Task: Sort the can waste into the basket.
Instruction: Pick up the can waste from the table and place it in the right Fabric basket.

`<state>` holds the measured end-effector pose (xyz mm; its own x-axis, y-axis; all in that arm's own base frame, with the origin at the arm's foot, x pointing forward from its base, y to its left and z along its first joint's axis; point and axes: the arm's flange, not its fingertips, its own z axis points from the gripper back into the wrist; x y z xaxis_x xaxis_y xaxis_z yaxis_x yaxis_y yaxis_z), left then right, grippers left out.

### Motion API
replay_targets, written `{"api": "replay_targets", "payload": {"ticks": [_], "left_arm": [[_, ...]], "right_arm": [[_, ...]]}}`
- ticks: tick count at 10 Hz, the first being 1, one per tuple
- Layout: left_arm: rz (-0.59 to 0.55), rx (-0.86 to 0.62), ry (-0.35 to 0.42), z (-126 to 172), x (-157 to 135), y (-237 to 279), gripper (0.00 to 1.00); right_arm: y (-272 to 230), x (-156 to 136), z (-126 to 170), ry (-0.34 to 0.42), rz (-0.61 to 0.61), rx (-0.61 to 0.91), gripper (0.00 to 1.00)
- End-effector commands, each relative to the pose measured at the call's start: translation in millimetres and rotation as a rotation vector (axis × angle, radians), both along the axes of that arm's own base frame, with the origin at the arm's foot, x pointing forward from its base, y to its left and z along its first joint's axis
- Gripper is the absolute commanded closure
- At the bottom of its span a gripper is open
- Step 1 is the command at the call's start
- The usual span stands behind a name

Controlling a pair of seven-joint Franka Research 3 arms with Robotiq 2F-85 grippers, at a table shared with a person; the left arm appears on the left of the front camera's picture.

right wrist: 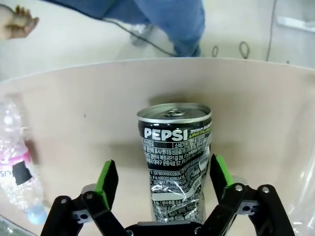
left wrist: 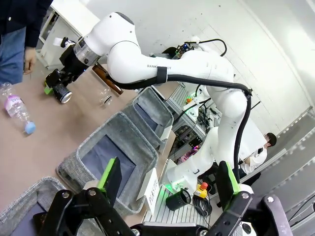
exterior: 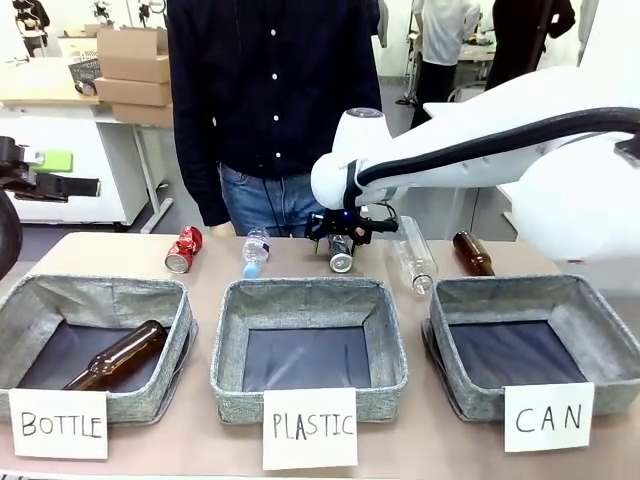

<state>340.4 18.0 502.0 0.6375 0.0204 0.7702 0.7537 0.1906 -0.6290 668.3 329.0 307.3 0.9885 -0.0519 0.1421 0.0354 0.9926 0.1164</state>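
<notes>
A dark blue-black Pepsi can lies on the table between the fingers of my right gripper. The right pad is close against it and the left pad stands a little off, so the jaws are not clamped. From the front, that gripper sits over the can at the table's far middle. A red can lies at the far left. The grey basket marked "CAN" stands at the near right with nothing in it. My left gripper hangs open and holds nothing, up at the left edge.
The "PLASTIC" basket stands in the middle and the "BOTTLE" basket on the left with a brown bottle inside. Two clear plastic bottles and a brown bottle lie along the far edge. A person stands there.
</notes>
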Motion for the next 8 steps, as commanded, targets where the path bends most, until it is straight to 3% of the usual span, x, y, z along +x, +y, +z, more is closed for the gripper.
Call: {"api": "replay_targets", "payload": {"ticks": [1,2,3,4,5,6,8], "left_arm": [[-0.002,-0.024,-0.027,2,0,-1,0.0],[-0.002,-0.024,-0.027,2,0,-1,0.0],[-0.002,-0.024,-0.027,2,0,-1,0.0],[-0.002,-0.024,-0.027,2,0,-1,0.0],[-0.002,-0.024,-0.027,2,0,-1,0.0],[-0.002,-0.024,-0.027,2,0,-1,0.0],[-0.002,-0.024,-0.027,2,0,-1,0.0]], "right_arm": [[6,1,4,0.001,-0.027,-0.043,0.2],[6,2,4,0.0,-0.029,-0.045,0.38],[5,2,3,-0.003,-0.032,-0.051,0.4],[4,2,2,-0.005,-0.041,-0.064,0.58],[3,2,2,-0.005,-0.048,-0.06,0.6],[0,2,2,-0.014,-0.052,-0.051,0.78],[-7,1,3,-0.009,-0.051,-0.043,0.78]]}}
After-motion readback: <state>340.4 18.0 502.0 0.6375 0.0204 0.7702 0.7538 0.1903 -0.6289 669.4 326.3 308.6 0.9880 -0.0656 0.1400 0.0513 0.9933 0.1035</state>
